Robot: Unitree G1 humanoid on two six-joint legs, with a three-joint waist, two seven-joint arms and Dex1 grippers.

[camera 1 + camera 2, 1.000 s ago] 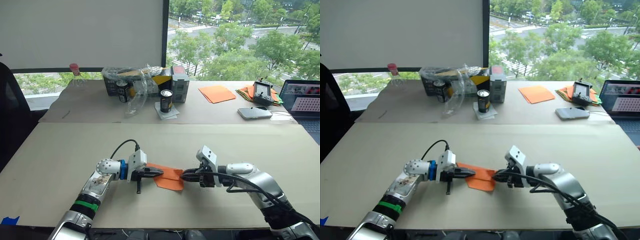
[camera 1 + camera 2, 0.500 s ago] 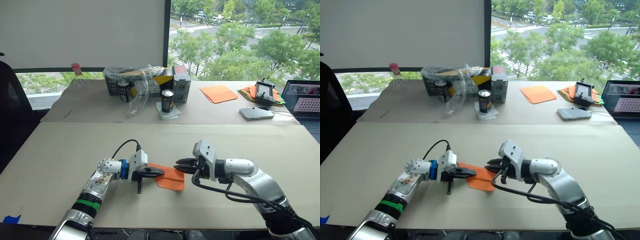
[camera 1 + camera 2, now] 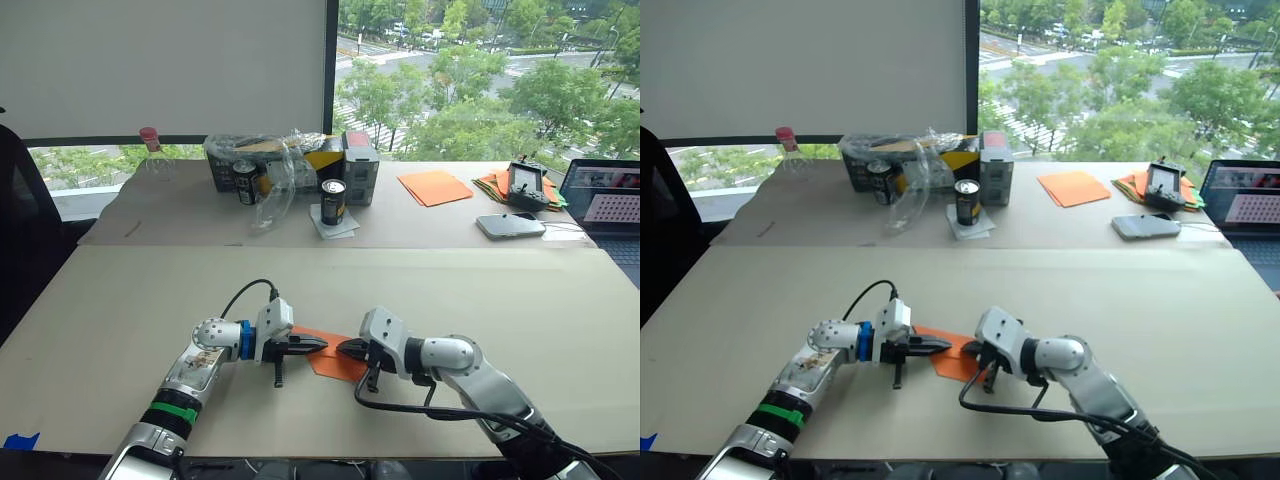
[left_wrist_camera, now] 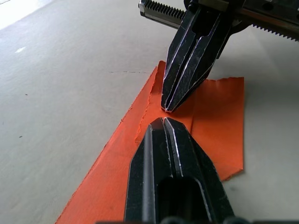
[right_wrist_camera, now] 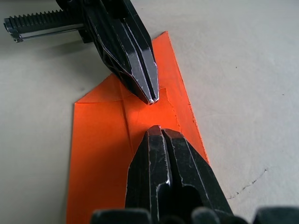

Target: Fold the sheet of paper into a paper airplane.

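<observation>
The sheet of paper (image 3: 338, 364) is bright orange, folded into a narrow layered shape with crease lines, and lies flat on the near table (image 3: 450, 290) between my two grippers. My left gripper (image 3: 321, 343) is shut, and its tip rests on the paper's left part. My right gripper (image 3: 343, 348) is shut too and points back at it, so the two tips nearly meet over the paper. The left wrist view shows the paper (image 4: 212, 116) under my own tip (image 4: 161, 120), with the right gripper (image 4: 169, 107) facing it. The right wrist view shows the folded flaps (image 5: 100, 149).
On the far table stand two cans (image 3: 332, 201), boxes under a clear plastic bag (image 3: 280, 165) and a red-capped bottle (image 3: 150, 145). Smooth orange sheets (image 3: 434, 187), a coloured paper pile (image 3: 489, 185), a controller (image 3: 525, 183), a phone (image 3: 510, 225) and a laptop (image 3: 603, 195) lie at the right.
My right gripper has moved left across the paper until its tip almost meets the left gripper's tip. The left gripper has stayed in place.
</observation>
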